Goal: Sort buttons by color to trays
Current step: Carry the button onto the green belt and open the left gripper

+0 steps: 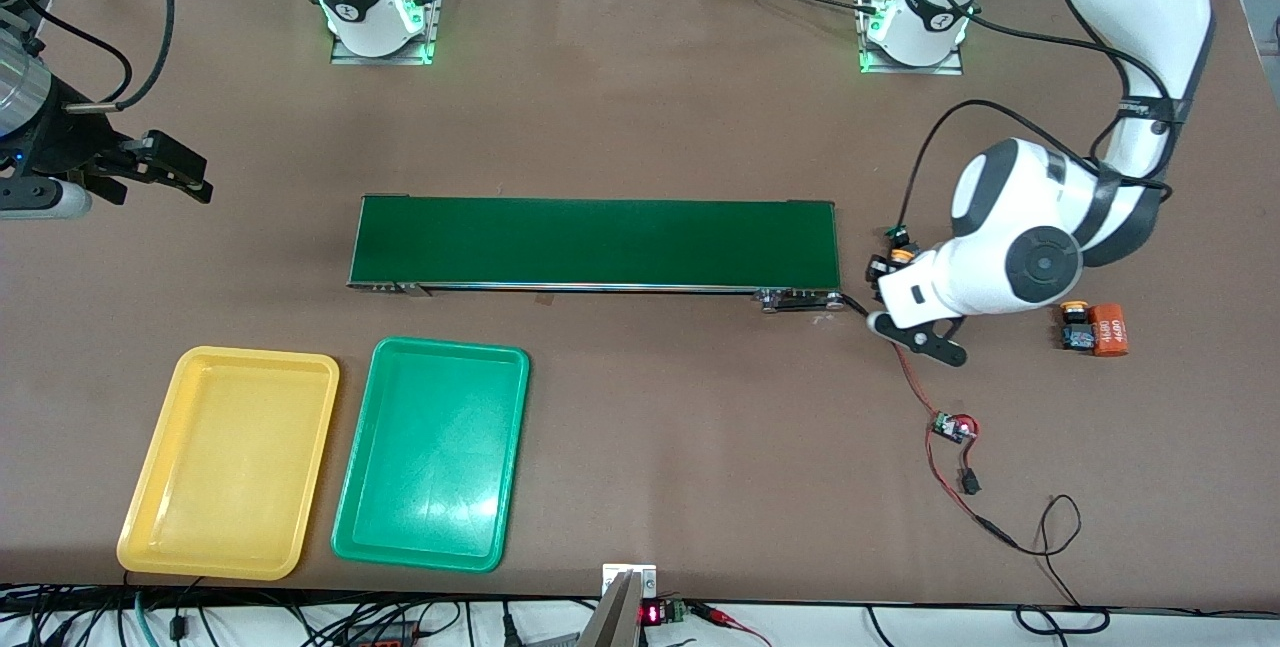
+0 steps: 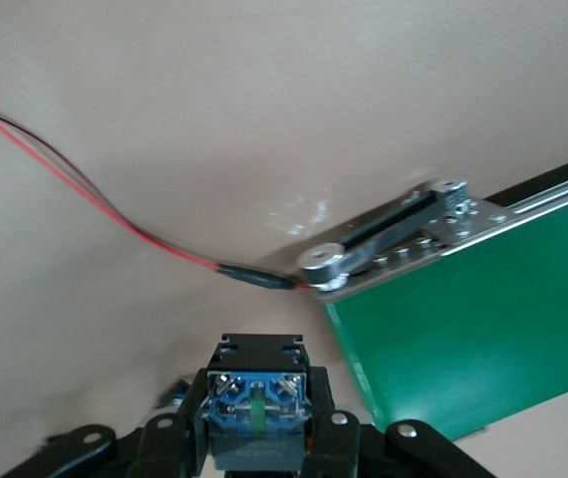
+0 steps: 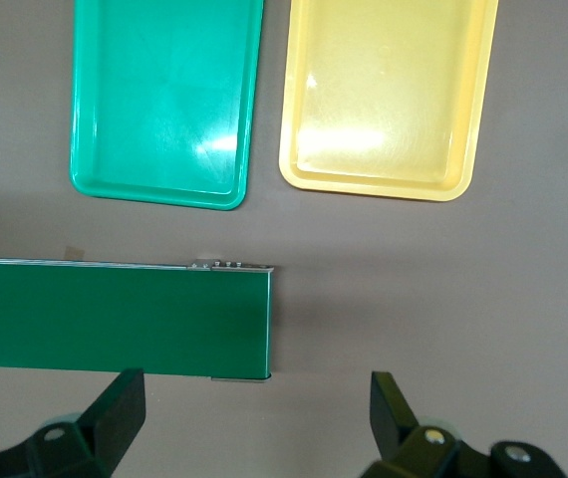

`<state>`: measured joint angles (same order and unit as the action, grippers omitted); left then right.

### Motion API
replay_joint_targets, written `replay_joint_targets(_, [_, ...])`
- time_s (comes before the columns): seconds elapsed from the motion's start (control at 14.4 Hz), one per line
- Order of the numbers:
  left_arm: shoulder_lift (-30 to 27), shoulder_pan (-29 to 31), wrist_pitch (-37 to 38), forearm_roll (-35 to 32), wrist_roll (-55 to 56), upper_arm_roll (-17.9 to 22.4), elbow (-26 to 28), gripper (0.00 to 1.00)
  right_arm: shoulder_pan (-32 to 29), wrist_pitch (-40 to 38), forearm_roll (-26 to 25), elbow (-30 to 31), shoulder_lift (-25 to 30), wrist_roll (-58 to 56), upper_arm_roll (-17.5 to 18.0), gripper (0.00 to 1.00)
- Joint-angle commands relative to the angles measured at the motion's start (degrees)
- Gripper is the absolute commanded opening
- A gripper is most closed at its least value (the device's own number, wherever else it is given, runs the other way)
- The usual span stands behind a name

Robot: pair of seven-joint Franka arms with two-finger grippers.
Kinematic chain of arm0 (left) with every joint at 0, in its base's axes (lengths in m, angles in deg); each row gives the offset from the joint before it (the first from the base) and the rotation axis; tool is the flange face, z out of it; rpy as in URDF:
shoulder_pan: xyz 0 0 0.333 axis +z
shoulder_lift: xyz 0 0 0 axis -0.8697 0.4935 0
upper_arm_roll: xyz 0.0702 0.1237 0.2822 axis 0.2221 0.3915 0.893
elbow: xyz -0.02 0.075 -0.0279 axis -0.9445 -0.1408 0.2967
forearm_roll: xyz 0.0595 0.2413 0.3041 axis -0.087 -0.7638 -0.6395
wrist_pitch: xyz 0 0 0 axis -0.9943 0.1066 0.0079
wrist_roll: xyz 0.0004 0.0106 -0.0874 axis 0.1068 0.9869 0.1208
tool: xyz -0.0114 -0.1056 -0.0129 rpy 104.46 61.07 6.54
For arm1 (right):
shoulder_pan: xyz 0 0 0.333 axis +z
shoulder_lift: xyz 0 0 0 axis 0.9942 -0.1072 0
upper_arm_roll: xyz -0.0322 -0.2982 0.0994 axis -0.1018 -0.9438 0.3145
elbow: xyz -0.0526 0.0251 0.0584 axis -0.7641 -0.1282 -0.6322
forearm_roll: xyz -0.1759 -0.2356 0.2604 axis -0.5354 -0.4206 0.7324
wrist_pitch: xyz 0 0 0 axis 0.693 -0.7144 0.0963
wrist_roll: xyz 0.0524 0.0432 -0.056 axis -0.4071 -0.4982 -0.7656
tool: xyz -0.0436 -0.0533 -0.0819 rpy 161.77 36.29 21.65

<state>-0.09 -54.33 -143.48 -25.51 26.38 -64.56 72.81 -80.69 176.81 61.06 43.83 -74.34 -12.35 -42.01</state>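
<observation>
- The left pincer [image 1: 905,327] hung low over the brown counter [image 1: 640,127], just off the end of the long dark-green conveyor belt [image 1: 597,243] that lies toward the left arm's end.
- In the left wrist view that pincer was clenched on a small push-button switch with a black body and bluish base [image 2: 256,418]; a green part showed in the middle of its base, but the cap colour could not be told.
- Gripping it by the body probably kept it steady for setting on the belt, whose metal end bracket [image 2: 389,249] lay close ahead of the pincer.
- Two more buttons showed: one yellow-capped button [image 1: 901,253] right beside the left pincer, and another yellow-capped button [image 1: 1074,325] on the counter, touching an orange block [image 1: 1108,329]. A dark cluster next to the first may have hidden a fourth; I could not tell.
- The right pincer [image 1: 150,175] waited released over the counter near the belt's other end, its fingers [image 3: 115,413] spread wide.
- Two shallow trays lay ahead of the right pincer, side by side: one yellow rectangular plastic tray [image 1: 232,462] and one green rectangular plastic tray [image 1: 432,454], both without buttons.
- That layout suggested the belt would carry each button toward the right pincer for sorting.
</observation>
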Motion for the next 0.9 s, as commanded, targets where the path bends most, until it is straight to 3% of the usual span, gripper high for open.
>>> replay_joint_targets(0.0, [-0.29, -0.73, 0.18, 0.77, 7.74, -2.95, 2.2, 0.18, -0.26, 0.55, -0.28, -0.14, -0.15, 0.52, 0.16, 1.0])
replay_joint_targets(0.35, [0.06, -8.54, -2.01, 0.68, 24.44, -3.05, 4.4, 0.18, -0.17, 0.72, -0.11, -0.14, -0.15, 0.61, 0.16, 1.0])
replay_joint_targets(0.69, [0.59, -12.25, -11.6, -0.11, 32.64, -2.87, 9.94, 0.23, -0.17, 1.43, -0.02, -0.14, -0.41, 0.61, 0.16, 1.0])
replay_joint_targets(0.76, [0.68, -12.25, -11.6, -0.11, 32.73, -2.87, 9.77, 0.4, -0.17, 1.43, -0.11, -0.14, -0.41, 0.61, 0.16, 1.0])
replay_joint_targets(0.83, [0.59, -11.9, -11.51, -0.11, 32.73, -2.78, 9.68, 0.69, -0.17, 1.43, -0.02, -0.14, -0.41, 0.61, 0.16, 1.0])
